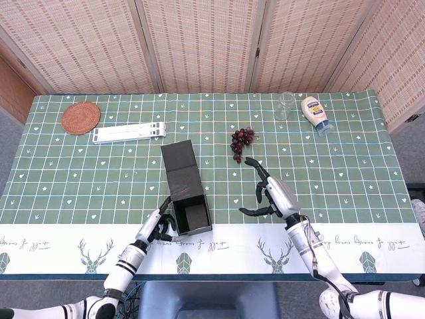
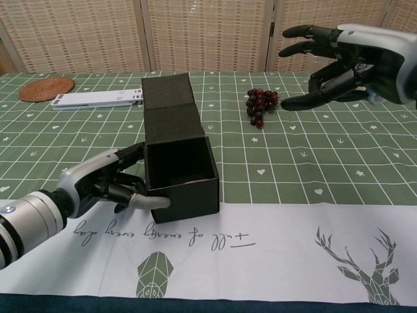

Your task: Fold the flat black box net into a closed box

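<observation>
**Open box at risk of skidding under a one-sided grip**

The black box (image 2: 181,177) sits near the front of the table, on the green patterned tablecloth (image 1: 345,166) just where the white deer-print border begins. Its walls are already standing and the cavity is open to the top; the lid panel (image 2: 171,107) is not closed and stretches away from the robot toward the far side of the table, lying at a slight skew.

The left hand (image 2: 111,186) is at the box's left wall, fingers curled against that wall and the thumb reaching along the lower front edge, touching it. Whether it truly grips the box or only presses on it cannot be told. The right hand (image 2: 342,62) hangs in the air well apart from the box, fingers spread, holding nothing.

The likely trouble is that the box is light and held on one side only. A push from the left hand could slide or twist it across the cloth, and squeezing could buckle the thin wall inward. When the lid is swung over, it may spring back or miss the front wall unless the right hand steadies it.

The bunch of dark grapes (image 2: 259,104) lies near the right hand's path and could be knocked. The white folding stand (image 1: 128,132), woven coaster (image 1: 81,117), glass (image 1: 285,105) and squeeze bottle (image 1: 315,113) lie well clear.
</observation>
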